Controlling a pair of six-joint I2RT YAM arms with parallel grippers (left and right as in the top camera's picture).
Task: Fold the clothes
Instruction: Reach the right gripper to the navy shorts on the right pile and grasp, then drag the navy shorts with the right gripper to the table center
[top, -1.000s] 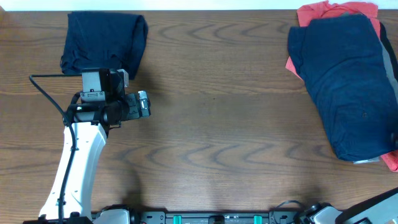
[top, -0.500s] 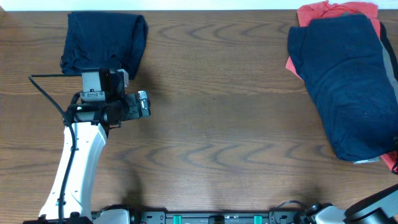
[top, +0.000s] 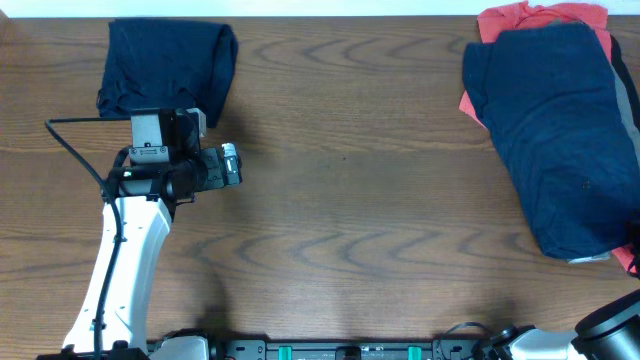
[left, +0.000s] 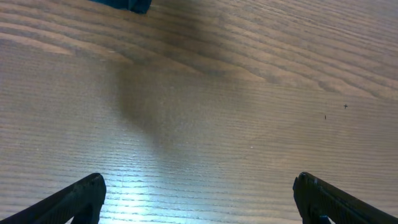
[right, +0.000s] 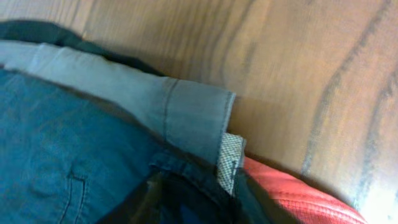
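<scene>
At the left of the wooden worktop (top: 340, 200), my left gripper (left: 199, 182) hangs open over bare wood, its two dark fingers (left: 81, 196) spread wide at the lower corners of the left wrist view and holding nothing. A folded navy garment (top: 165, 62) lies at the far left corner, just beyond that arm, and a sliver of its blue cloth shows at the top edge of the wrist view.

Across the worktop, well apart from it, the unfolded pile sits at the right edge. A large navy garment (top: 560, 130) is spread on top, a red garment (top: 540, 17) pokes out beneath it at the far end, and a grey garment (right: 186, 112) shows along the side, with a cuff and a checked lining showing. My right gripper (right: 193, 198) is a dark blur low against this pile; I cannot tell whether it is open or closed.
</scene>
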